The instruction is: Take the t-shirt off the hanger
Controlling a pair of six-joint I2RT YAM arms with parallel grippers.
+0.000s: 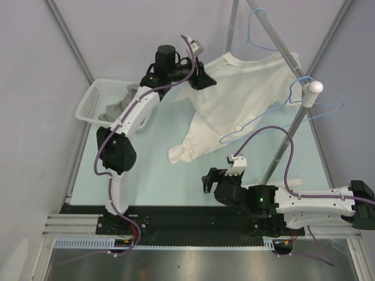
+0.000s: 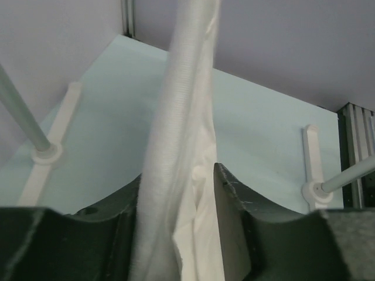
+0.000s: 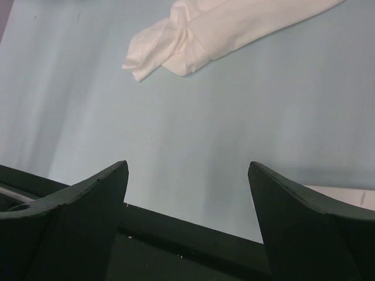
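**A:** Starting at the left edge of the overhead view, what is there?

**B:** A white slotted plastic laundry basket [image 1: 92,106] sits in the upper left, with a crumpled grey cloth [image 1: 117,108] inside. I judge it is where garments get dropped.

**A:** And the arm beside it?

**B:** The left gripper [image 1: 203,79] reaches to the upper centre, at the edge of the white cotton t-shirt [image 1: 249,88]. In its wrist view the jaws stand narrow. A fold of soft cloth with a ribbed band fills the gap and touches both black fingers [image 2: 234,234]. That reads as a pinch for drawing the shirt off sideways.

**A:** And the lower centre?

**B:** The right gripper [image 1: 211,177] sits low over the smooth pale-green table [image 1: 152,175]. Its jaws are wide and nothing is between them. Probably it waits until needed.

**A:** Where is the shirt?

**B:** It is in the upper centre-right. Its collar is up by a thin blue wire hanger [image 1: 249,40], and its bunched tail trails down onto the table. A second blue wire loop [image 1: 256,122] crosses the lower cloth. I cannot tell how either wire threads the fabric.

**A:** And on the right?

**B:** A slanted grey metal pole [image 1: 285,143] with a rounded white knob [image 1: 314,88] carries the hangers, so the shirt is not off yet.
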